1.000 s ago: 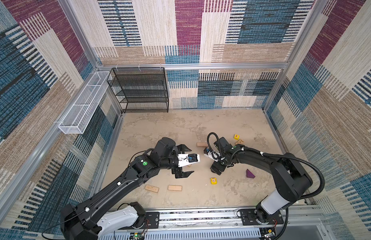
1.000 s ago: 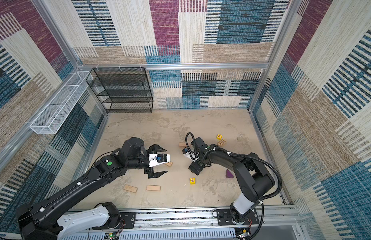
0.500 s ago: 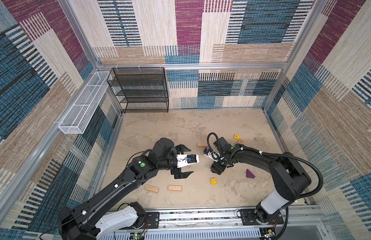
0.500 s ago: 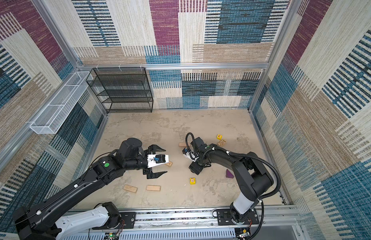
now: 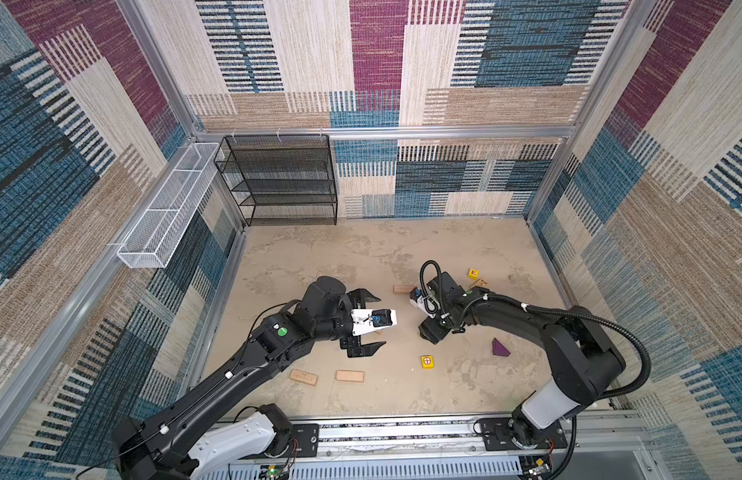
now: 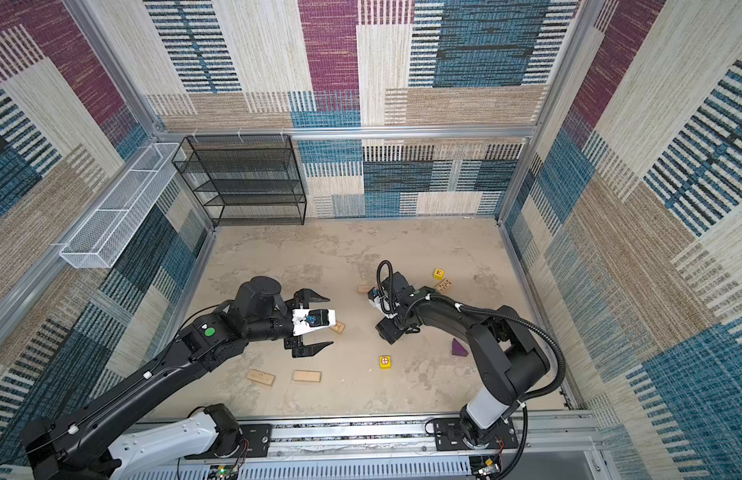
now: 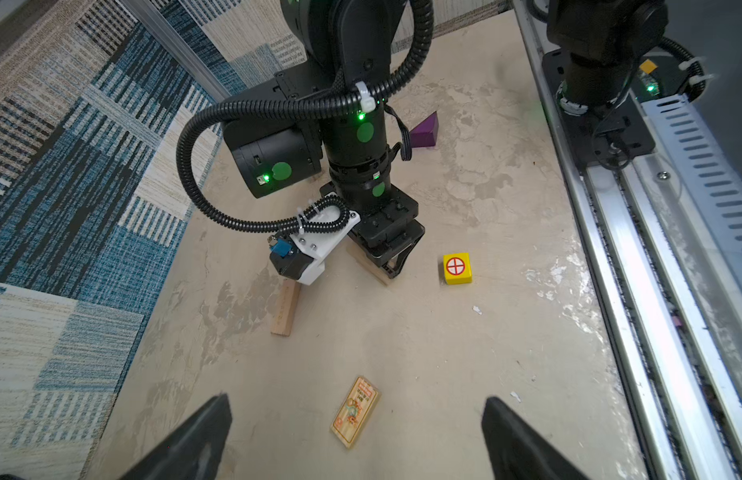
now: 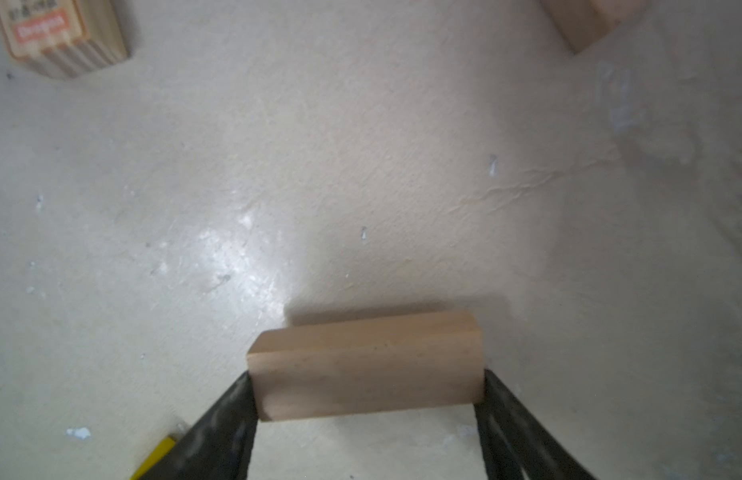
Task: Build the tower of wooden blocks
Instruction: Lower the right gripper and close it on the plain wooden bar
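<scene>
Only the right wrist view really shows what the right pincer is up to. It's clamped on a plain tan wooden plank lying flat on the beige desk, one of its fingers against each end. In both top views that plank is buried under the pincer. The right arm is bent at the elbow, wrist pointing straight down. The left arm reaches out high from the front rail, with the left pincer level, spread wide with nothing in it, and aimed at the right pincer. A printed tan wooden plank lies on the desk below the gap in it.

I count six planks. Besides those two, there's a bare plank just past the right pincer, a dark-printed plank farther past it, and a marked plank and a smooth plank railward of the left pincer. There are two cubes: a yellow cube with a red crossed circle near the right pincer on its rail side, and a yellow cube with a red E just beside the dark-printed plank. One purple wedge sits back along the right pincer's own arm. Everything lies loose on the desk.
</scene>
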Available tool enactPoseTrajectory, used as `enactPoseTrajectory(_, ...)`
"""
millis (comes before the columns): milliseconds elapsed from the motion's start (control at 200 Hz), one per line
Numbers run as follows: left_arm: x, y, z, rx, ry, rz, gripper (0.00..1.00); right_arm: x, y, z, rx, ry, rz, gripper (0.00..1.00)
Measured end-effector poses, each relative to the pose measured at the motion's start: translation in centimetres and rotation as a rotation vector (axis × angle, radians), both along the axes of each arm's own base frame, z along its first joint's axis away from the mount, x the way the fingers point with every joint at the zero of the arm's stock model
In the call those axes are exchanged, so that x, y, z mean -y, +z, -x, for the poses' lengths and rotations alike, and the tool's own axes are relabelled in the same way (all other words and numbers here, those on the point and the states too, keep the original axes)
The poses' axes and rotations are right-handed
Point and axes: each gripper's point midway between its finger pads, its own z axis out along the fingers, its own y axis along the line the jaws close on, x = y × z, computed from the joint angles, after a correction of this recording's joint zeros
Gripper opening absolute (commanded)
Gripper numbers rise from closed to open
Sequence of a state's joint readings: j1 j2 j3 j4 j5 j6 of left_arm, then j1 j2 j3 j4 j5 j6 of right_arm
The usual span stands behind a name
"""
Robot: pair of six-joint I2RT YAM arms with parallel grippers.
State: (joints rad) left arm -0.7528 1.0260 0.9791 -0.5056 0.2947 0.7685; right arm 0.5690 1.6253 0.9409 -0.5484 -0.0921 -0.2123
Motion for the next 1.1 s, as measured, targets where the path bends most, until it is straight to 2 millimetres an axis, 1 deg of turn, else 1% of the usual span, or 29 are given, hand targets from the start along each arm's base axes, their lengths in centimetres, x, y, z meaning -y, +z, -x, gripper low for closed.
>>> enactPoseTrajectory(75, 0.0, 0.0, 0.0, 0.002, 0.002, -0.001, 0.99, 0.0, -0.3, -0.8, 0.000, -0.063, 0.004, 0.66)
enactPoseTrajectory(155, 0.0, 0.1, 0.0, 0.004, 0.001, 0.000, 0.99, 0.0, -0.9, -1.5, -0.014, -0.130, 0.017, 0.62)
enactPoseTrajectory(220, -0.1, 0.1, 0.0, 0.006, 0.002, 0.001, 0.99, -0.2, -0.9, -2.3, -0.007, -0.174, 0.011, 0.61)
enactPoseTrajectory(356, -0.1, 0.2, 0.0, 0.008, 0.003, 0.002, 0.99, -0.6, -0.8, -3.3, 0.001, -0.255, -0.019, 0.61)
enactPoseTrajectory(426, -0.1, 0.2, 0.0, 0.009, 0.006, 0.001, 0.99, -0.7, -0.7, -3.5, -0.001, -0.290, -0.035, 0.63)
enactPoseTrajectory(561, -0.2, 0.2, -0.1, 0.012, 0.008, 0.001, 0.99, -0.9, -0.6, -3.9, -0.010, -0.365, -0.061, 0.73)
enactPoseTrajectory(646, -0.3, 0.2, -0.3, 0.017, 0.019, -0.005, 0.98, -0.9, -0.6, -4.2, -0.007, -0.402, -0.070, 0.81)
enactPoseTrajectory(656, -0.3, 0.2, -0.3, 0.018, 0.020, -0.005, 0.99, -0.9, -0.6, -4.2, -0.007, -0.404, -0.071, 0.84)
enactPoseTrajectory(671, -0.3, 0.2, -0.3, 0.018, 0.021, -0.005, 0.99, -0.9, -0.6, -4.2, -0.006, -0.407, -0.072, 0.97)
enactPoseTrajectory(686, -0.3, 0.2, -0.3, 0.018, 0.021, -0.005, 0.99, -0.9, -0.7, -4.2, -0.007, -0.413, -0.074, 1.00)
enactPoseTrajectory(922, -0.3, 0.2, -0.3, 0.019, 0.021, -0.005, 0.99, -1.0, -0.7, -4.2, -0.014, -0.425, -0.078, 1.00)
enactPoseTrajectory(1032, -0.3, 0.2, -0.3, 0.019, 0.021, -0.005, 0.99, -0.8, -0.8, -4.2, -0.007, -0.420, -0.065, 0.96)
enactPoseTrajectory(1102, -0.3, 0.2, -0.3, 0.019, 0.021, -0.005, 0.99, -0.7, -0.8, -4.2, -0.004, -0.405, -0.050, 0.96)
